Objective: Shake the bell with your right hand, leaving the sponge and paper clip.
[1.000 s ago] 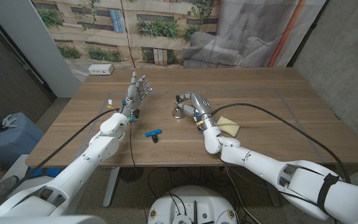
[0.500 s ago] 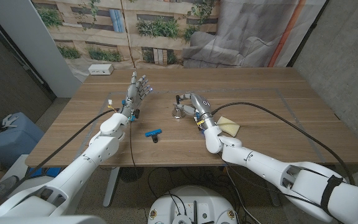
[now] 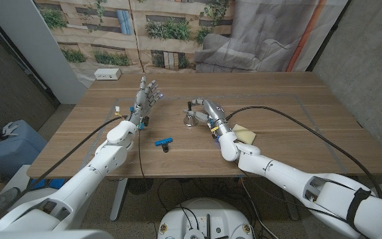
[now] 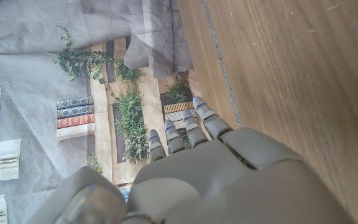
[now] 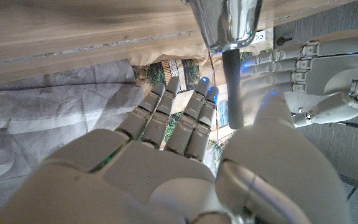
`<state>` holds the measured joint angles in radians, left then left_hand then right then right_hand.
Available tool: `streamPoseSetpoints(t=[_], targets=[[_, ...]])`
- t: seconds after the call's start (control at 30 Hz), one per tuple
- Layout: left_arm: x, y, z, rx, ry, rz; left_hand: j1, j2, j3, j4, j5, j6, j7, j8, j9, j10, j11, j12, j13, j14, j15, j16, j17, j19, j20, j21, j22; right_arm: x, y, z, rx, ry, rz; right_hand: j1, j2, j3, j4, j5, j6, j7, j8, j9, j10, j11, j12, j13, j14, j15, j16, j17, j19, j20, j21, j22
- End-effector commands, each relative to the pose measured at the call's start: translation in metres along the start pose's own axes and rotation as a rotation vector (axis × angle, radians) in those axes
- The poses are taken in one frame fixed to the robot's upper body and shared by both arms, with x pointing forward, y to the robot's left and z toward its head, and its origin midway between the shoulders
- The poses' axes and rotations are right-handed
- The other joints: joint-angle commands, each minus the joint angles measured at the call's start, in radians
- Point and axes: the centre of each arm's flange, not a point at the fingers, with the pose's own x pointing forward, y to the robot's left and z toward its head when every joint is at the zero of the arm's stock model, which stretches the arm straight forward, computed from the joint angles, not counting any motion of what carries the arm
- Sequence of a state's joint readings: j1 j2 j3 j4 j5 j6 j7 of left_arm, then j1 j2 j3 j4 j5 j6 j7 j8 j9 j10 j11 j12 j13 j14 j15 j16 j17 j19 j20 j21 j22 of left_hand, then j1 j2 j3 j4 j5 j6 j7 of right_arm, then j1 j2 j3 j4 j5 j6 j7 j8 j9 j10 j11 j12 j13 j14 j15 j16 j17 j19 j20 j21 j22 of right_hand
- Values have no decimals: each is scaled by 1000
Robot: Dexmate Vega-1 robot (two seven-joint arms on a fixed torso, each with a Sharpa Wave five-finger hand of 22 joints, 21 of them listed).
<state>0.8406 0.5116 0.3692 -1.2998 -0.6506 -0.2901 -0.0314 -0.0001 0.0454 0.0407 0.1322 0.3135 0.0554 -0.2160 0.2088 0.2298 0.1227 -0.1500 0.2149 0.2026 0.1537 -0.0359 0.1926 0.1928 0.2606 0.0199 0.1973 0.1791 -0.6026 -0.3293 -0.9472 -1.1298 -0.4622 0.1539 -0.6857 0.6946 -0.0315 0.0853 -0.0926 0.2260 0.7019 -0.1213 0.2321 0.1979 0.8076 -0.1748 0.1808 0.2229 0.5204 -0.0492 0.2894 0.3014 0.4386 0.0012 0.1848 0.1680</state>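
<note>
Right hand (image 3: pixel 206 113) sits at the small shiny silver metal bell (image 3: pixel 191 118), standing mid-table at its nine o'clock; whether it grips the handle I cannot tell. A loose hold could topple the bell.

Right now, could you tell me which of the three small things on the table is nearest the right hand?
The bell: it stands right at the right hand. The sponge lies beside the right forearm, and the blue paper clip lies apart, nearer the table's front.

Glossy metal bell (image 5: pixel 227 22) — matt (wooden) table (image 3: pixel 297 106).
</note>
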Motion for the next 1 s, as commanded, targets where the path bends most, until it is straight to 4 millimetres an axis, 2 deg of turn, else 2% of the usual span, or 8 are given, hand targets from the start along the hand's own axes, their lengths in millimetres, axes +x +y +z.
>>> streamPoseSetpoints(t=[0.03,0.27,0.3,0.4,0.53,0.7,1.0], targets=[[0,0,0,0,0,0,3,8,0,7,7,0,-6,6,4,3,-5,6,5,9,-97,6,5,8,1,7,6,0,-5,-1,33,-1,58,-35,-11,-16,-3,10,-73,24,-25,4,-64,22,-4,-1,-35,-64,-14,-3,-5,49,-1,-2],[0,0,0,0,0,0,3,8,0,7,7,0,-6,6,4,3,-6,6,5,9,-98,6,5,8,1,7,6,-3,-7,1,29,-29,104,-80,-24,-35,4,15,-180,47,-47,2,-178,57,-8,-6,-105,-35,-45,-14,-46,44,-7,-3],[0,0,0,0,0,0,3,8,0,7,7,0,-6,6,4,3,-5,6,5,9,-98,6,5,8,1,7,6,-3,-8,1,30,-29,120,-81,-25,-36,3,17,-200,49,-49,2,-201,66,-9,-6,-127,-27,-54,-16,-51,49,-7,-3],[0,0,0,0,0,0,3,8,0,7,7,0,-6,6,4,3,-7,6,5,10,-97,6,5,8,1,7,6,-4,-12,-1,38,-38,137,-87,-24,-38,0,23,-245,64,-50,1,-275,81,-11,-8,-165,-11,-68,-21,-61,89,-6,-3],[0,0,0,0,0,0,3,8,0,7,7,0,-6,6,4,3,-6,6,5,9,-98,6,5,8,1,7,6,-4,-21,-4,76,-53,149,-99,-24,-42,2,27,-290,77,-54,0,-324,93,-9,-8,-200,0,-77,-23,-74,108,-7,-3],[0,0,0,0,0,0,3,8,0,7,7,0,-6,6,4,3,-8,6,5,9,-98,6,5,7,1,7,6,-6,-31,-8,140,-54,134,-116,-22,-46,9,27,-312,88,-53,0,-344,99,-6,-8,-222,3,-82,-23,-80,108,-7,-3],[0,0,0,0,0,0,3,8,0,7,7,-1,-6,6,4,4,-6,6,5,9,-98,6,5,8,1,7,6,-10,-45,-13,234,-49,112,-129,-15,-47,14,27,-320,93,-49,-1,-353,99,-1,-9,-233,4,-83,-25,-78,91,-5,-3]])
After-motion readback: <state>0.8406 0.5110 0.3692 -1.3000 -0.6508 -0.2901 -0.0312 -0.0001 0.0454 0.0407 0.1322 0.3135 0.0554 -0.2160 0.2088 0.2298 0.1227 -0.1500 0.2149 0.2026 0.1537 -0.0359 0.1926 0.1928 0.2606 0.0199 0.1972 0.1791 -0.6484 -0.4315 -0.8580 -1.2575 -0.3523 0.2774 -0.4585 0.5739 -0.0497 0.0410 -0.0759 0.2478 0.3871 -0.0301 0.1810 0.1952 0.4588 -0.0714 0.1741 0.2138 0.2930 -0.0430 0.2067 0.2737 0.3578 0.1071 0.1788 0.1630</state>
